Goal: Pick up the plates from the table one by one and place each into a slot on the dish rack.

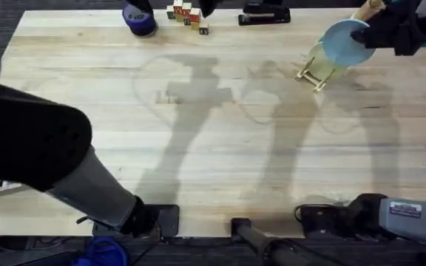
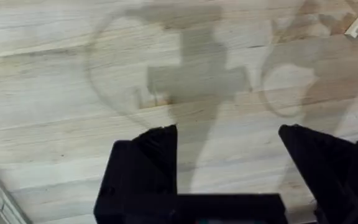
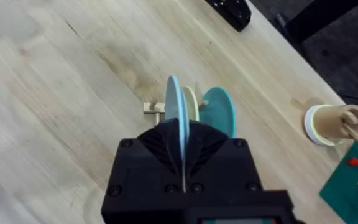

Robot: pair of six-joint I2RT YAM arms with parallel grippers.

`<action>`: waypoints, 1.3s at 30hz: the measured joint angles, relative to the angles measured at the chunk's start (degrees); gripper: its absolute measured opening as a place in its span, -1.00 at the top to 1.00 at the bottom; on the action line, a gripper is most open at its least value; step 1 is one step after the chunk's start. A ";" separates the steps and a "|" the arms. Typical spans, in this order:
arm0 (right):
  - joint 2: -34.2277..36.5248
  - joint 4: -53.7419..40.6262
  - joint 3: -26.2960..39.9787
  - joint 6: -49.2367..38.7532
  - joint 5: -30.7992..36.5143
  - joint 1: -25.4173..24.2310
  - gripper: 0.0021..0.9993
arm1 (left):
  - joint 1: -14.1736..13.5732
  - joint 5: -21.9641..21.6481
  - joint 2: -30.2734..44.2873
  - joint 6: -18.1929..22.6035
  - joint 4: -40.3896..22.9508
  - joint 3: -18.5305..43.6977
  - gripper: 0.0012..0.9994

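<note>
pale wood table [image 1: 198,148]; at two o'clock the right gripper [image 3: 182,146] pinches the light blue plate [image 3: 178,115] on edge, just over the dish rack [image 1: 313,74].

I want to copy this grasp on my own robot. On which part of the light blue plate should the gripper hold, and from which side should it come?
Judging from these views: pinch the rim of the light blue plate, coming edge-on from above. It stands on edge over the dish rack, so the right gripper clamps its two flat faces, leaving the lower edge free for a slot.
</note>
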 joint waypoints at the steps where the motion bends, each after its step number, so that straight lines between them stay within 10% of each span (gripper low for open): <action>1: 0.34 0.00 0.00 0.00 -0.06 0.00 0.95 | 0.00 0.00 0.00 0.00 0.00 0.00 -0.99; 39: 11.05 1.71 0.00 0.00 -1.23 1.73 0.95 | 0.00 0.00 0.00 0.00 0.00 0.00 -0.99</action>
